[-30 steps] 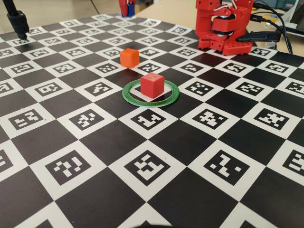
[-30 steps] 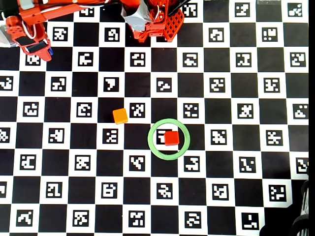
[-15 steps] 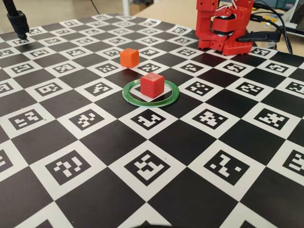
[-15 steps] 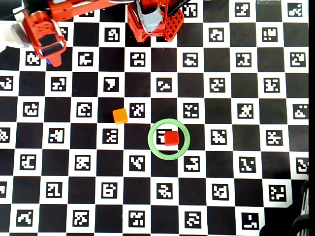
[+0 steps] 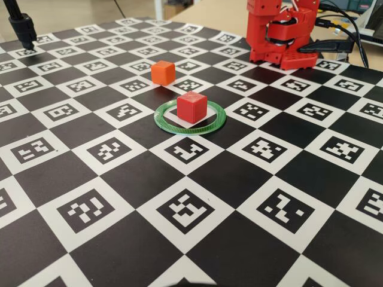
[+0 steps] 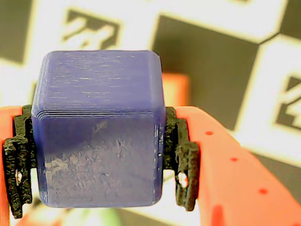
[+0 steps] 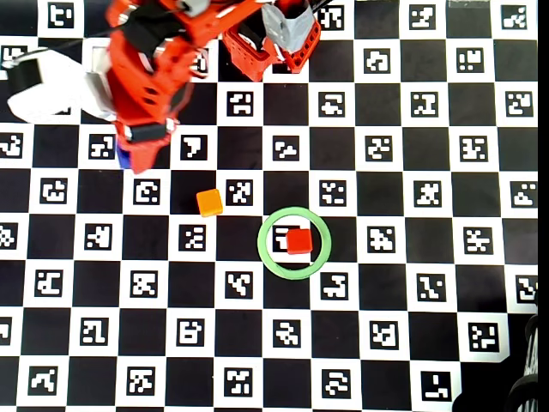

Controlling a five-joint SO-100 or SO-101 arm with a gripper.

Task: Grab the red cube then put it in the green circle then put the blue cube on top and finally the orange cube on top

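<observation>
**Operator:** Jaws — status?

**Technician:** Clamped on the blue cube (image 6: pixel 96 129), one black ridged pad on each side face, as the wrist view shows. The gripper (image 7: pixel 137 156) hangs above the board's upper left in the overhead view, well apart from the target.

**Operator:** Step in hand?

**Technician:** Step two, by my reading. The red cube (image 5: pixel 192 107) sits inside the green circle (image 5: pixel 164 124), slightly off centre. The orange cube (image 7: pixel 209 202) waits just beside the ring, untouched.

**Operator:** Next move?

**Technician:** Carry over the red cube, square the faces, lower until flat contact — then release. All cubes are matte layered plastic with rounded edges; the ring is thin and flat.
</observation>
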